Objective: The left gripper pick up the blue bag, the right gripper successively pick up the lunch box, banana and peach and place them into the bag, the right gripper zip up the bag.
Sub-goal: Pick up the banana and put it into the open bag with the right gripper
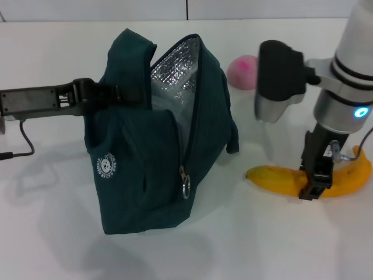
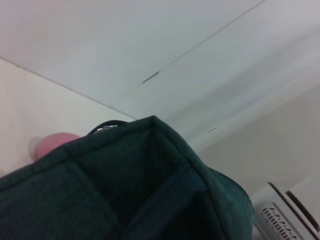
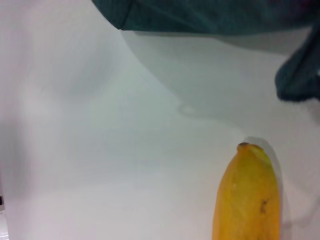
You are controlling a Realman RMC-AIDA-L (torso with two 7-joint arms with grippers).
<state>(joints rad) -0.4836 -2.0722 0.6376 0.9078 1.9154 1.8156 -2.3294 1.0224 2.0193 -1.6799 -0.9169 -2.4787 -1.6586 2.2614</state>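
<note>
The right gripper is clenched around the middle of the curved yellow banana lying on the white table. The left gripper grasps the dark teal-blue fabric bag, which stands open, showing silver lining. Only the head view shows both grips; the right wrist view shows just the banana's tip. The round pink peach lies behind the bag.

Open blue bag, banana, peach

Blue bag: matt woven cloth, crinkled silver foil lining, metal ring pull. Banana: smooth, waxy skin. Counter: smooth, faintly glossy white.
</note>
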